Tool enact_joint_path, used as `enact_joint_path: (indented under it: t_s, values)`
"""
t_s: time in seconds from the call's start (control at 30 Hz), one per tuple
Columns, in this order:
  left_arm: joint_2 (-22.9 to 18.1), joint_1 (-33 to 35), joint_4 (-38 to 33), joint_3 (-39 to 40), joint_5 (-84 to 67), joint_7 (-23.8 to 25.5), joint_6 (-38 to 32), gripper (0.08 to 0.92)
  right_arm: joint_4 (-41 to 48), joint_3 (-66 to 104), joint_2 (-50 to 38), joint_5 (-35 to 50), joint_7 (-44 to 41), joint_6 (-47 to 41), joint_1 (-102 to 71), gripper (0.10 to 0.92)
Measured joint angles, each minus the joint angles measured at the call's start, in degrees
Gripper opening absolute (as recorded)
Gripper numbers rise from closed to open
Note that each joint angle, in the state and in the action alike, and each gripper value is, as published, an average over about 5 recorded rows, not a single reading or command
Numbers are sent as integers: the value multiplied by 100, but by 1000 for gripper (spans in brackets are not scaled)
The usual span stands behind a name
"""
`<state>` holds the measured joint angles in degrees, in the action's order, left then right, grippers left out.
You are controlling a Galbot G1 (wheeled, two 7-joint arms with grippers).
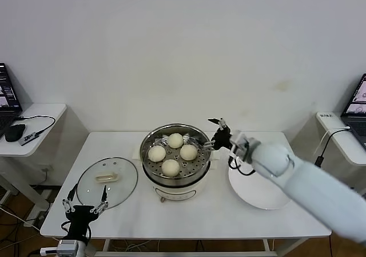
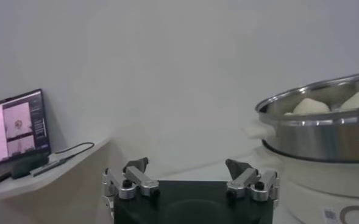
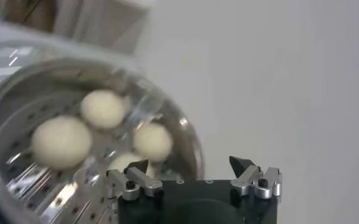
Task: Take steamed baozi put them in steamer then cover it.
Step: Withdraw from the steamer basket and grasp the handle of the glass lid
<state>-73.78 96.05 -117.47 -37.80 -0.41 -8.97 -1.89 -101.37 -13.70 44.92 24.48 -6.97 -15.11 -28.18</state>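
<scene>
Several steamed baozi lie in the steamer at the table's middle, a steel basket on a cream pot. My right gripper hovers at the steamer's right rim, open and empty. In the right wrist view the right gripper stands over the rim with the baozi on the perforated floor of the steamer beyond it. The glass cover lies flat on the table, left of the steamer. My left gripper waits open at the cover's front edge. From the left wrist, the left gripper holds nothing and the steamer stands off to one side.
An empty white plate lies right of the steamer, under my right arm. Side tables with laptops and cables stand at far left and far right. A white wall is behind the table.
</scene>
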Motion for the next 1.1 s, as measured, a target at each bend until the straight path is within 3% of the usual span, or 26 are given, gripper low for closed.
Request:
enact_joint_path:
  t_s: [0.27,0.53,1.1]
  values:
    - [-13,-58,181,55,442,-254,-150,823,-138,2598,1255,-757,-257,1127,-2375,823]
    - [144,-184,577,-63,1669,-399,-393,823,-372,4495,2399,-1359,-634,1598,-4210,823]
    - [1014,-899,1823,27,5242,-78,-585,823,-592,5761,3722,-2015,-732,2095,-6140,823]
